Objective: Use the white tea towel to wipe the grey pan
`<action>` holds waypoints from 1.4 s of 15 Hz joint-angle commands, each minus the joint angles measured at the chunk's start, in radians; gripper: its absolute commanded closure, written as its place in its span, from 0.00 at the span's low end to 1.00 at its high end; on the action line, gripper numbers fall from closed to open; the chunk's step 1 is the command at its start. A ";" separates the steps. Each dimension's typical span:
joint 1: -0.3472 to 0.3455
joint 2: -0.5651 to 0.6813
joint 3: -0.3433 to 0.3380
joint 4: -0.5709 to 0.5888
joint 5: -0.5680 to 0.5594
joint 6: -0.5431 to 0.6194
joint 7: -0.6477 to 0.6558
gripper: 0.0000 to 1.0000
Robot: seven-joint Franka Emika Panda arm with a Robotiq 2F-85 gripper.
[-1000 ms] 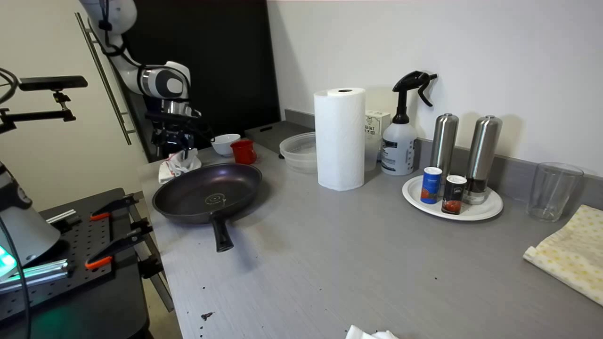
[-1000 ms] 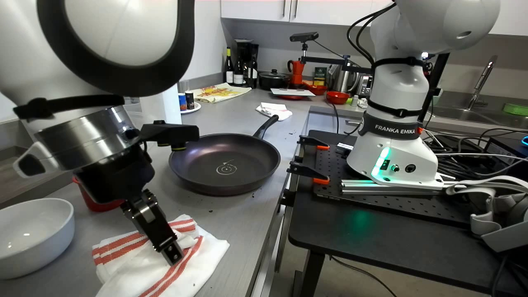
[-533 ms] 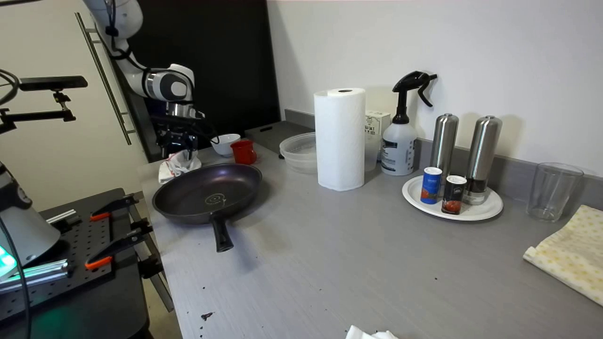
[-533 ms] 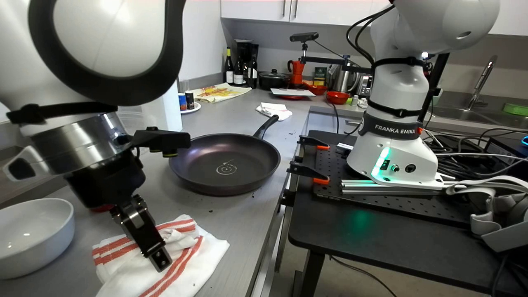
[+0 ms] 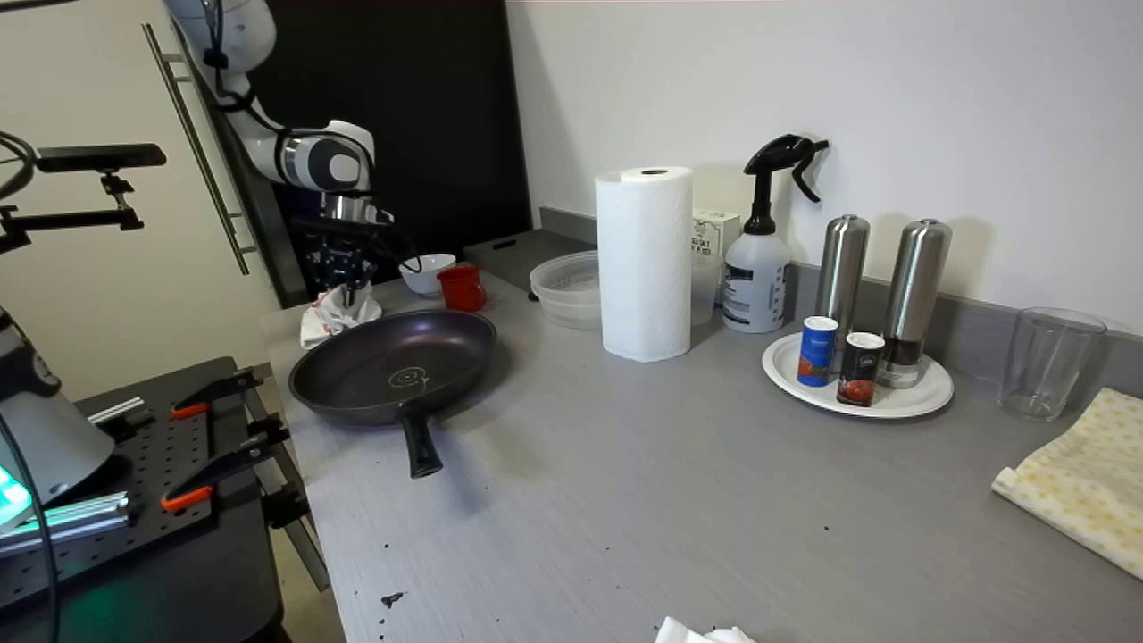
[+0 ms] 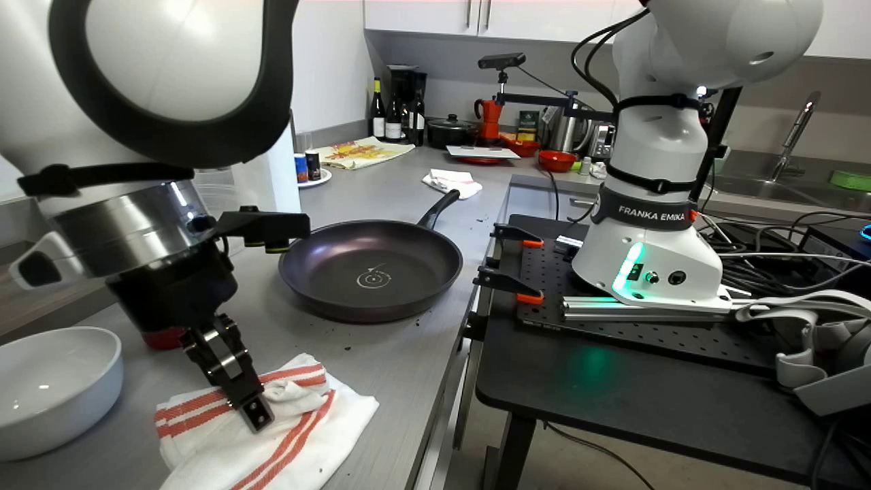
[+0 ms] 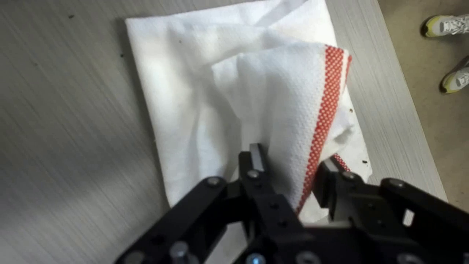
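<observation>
The white tea towel [image 7: 271, 84] with red stripes lies bunched on the counter, also seen in both exterior views (towel [image 5: 320, 327], towel [image 6: 350, 412]). My gripper [image 7: 292, 159] points down into it. In the wrist view its jaws stand part way apart, with a raised fold of the towel between them. The fold's striped edge meets one finger [image 7: 322, 179]; whether both pads press on it is unclear. In an exterior view a fingertip [image 6: 258, 414] rests low over the cloth. The grey pan [image 6: 381, 265] sits flat beside the towel, handle pointing away from it.
A white bowl [image 6: 61, 388] and a red mug [image 5: 462, 288] stand close to the gripper. Beyond are plastic tubs [image 5: 571, 295], a paper towel roll [image 5: 645, 268] and a spray bottle [image 5: 755, 277]. Another white cloth [image 6: 452, 182] lies past the pan handle. The counter edge [image 6: 442, 395] runs alongside.
The jaws have drawn closer together around the towel fold. My gripper has shifted a little, leftward in one view and rightward in another. The towel has moved only slightly; the pan stays put.
</observation>
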 commanded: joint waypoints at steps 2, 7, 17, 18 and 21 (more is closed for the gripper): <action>-0.030 0.003 0.023 0.001 0.025 0.007 -0.034 1.00; -0.058 -0.027 0.042 -0.012 0.047 0.002 -0.041 0.97; -0.090 -0.259 0.062 -0.106 0.112 -0.036 -0.024 0.97; -0.093 -0.288 0.060 -0.116 0.123 -0.044 -0.025 0.97; -0.099 -0.370 0.050 -0.147 0.154 -0.060 -0.022 0.97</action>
